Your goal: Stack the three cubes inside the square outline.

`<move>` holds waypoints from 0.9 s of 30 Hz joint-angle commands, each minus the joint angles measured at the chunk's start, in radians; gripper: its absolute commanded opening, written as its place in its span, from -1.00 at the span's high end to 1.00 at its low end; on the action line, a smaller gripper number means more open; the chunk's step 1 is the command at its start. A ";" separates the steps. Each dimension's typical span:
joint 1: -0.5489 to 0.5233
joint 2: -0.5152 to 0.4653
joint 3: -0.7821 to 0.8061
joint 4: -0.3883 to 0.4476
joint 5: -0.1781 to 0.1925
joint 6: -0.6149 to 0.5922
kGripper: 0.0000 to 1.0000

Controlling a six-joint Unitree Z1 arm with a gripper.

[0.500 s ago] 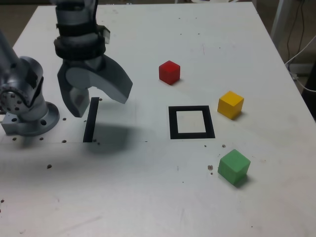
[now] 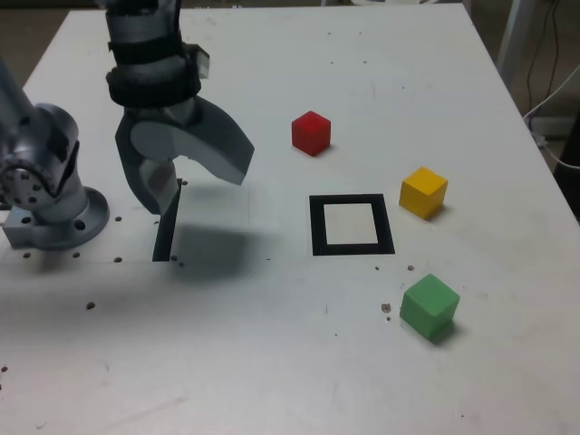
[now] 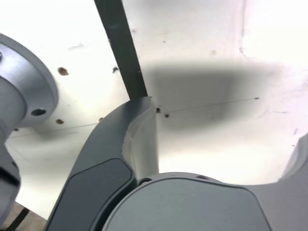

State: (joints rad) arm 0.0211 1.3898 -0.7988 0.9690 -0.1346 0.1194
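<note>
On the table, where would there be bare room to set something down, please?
Bare patches: beyond the red cube, and nearer the camera than the black square. It is crowded around that square, yellow cube and green cube.

Between the tape strip (image 2: 168,222) and the square outline (image 2: 352,249), the surface (image 2: 245,353) is unobstructed. In the exterior view, the red cube (image 2: 311,133) stands above the outline; the yellow cube (image 2: 423,192) obstructs close passage on its right.
</note>
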 commanded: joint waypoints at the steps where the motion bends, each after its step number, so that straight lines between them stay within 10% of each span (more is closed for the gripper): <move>1: 0.000 0.001 0.000 -0.002 0.003 0.001 -1.00; 15: 0.000 0.006 -0.005 -0.006 0.022 0.000 -1.00; 27: 0.104 0.090 -0.171 0.062 0.134 0.079 -0.99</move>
State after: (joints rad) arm 0.1122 1.4695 -0.9521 1.0202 -0.0078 0.1874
